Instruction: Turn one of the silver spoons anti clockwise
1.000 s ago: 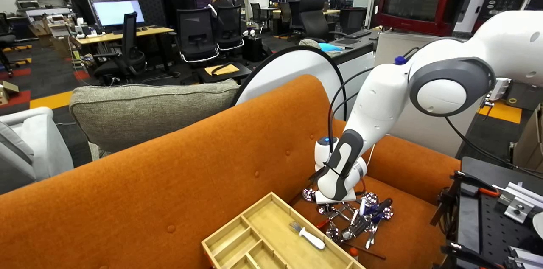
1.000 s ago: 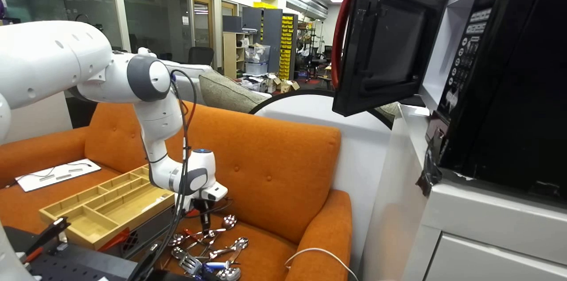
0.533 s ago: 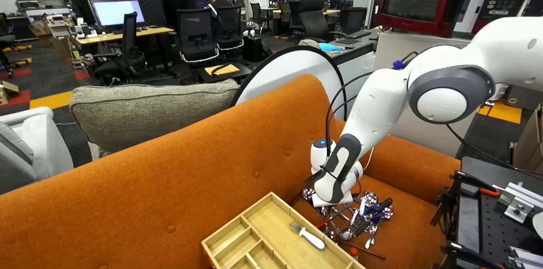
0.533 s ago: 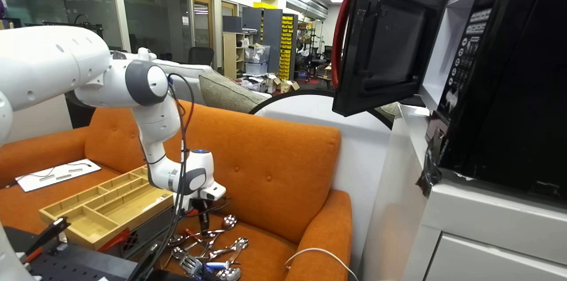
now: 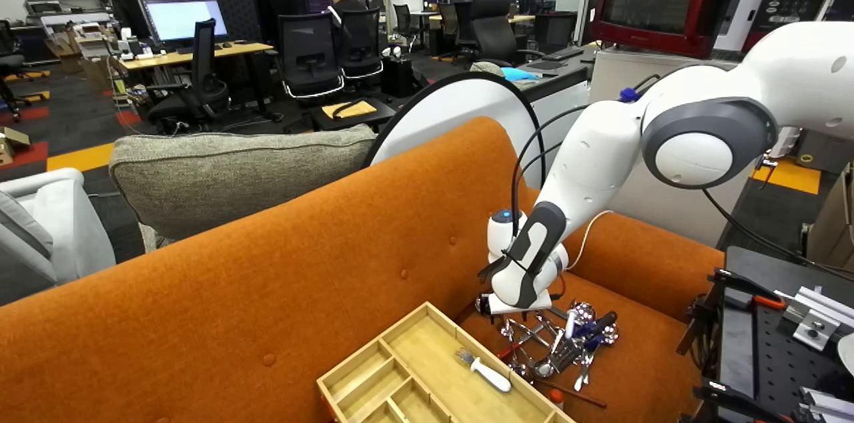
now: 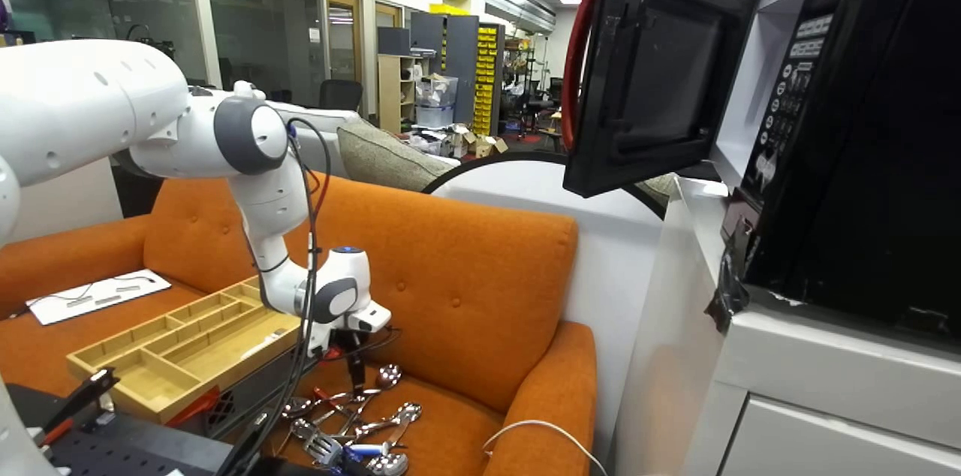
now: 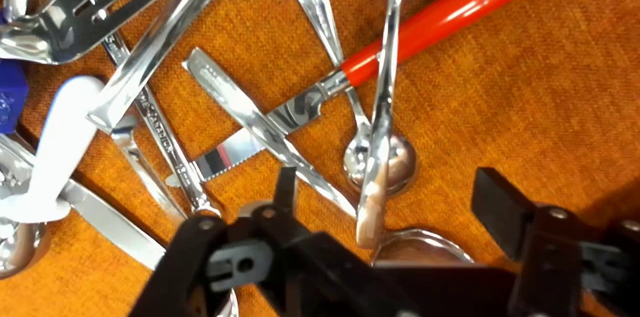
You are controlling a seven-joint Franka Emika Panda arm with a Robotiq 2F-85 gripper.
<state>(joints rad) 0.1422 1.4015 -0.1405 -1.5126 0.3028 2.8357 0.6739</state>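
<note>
In the wrist view my gripper [image 7: 385, 177] stands open, its black fingers [image 7: 285, 189] wide apart. Between them, touching neither, runs a long silver spoon handle [image 7: 382, 132]; the bowl it seems to belong to is cut off at the top edge. That handle crosses over a small silver spoon [image 7: 402, 164]. Below its end shows another silver spoon bowl [image 7: 422, 247], partly covered by my gripper. An exterior view has my gripper [image 6: 358, 382] pointing down among the cutlery, left of a shiny spoon bowl [image 6: 389, 375]. The hand [image 5: 519, 303] hides the fingers in an exterior view.
Around the spoons lie a red-handled knife [image 7: 440, 22], a slotted silver server [image 7: 75, 22] and a white handle [image 7: 65, 147]. Beside the pile stands a wooden divided tray [image 5: 434, 343] holding a white-handled fork [image 5: 490, 375]. The orange sofa back [image 5: 267, 316] rises behind.
The gripper has gone from shut to open. My arm first dipped slightly, then rose a little, and the hand has shifted slightly toward the sofa back. The cutlery shows no clear movement.
</note>
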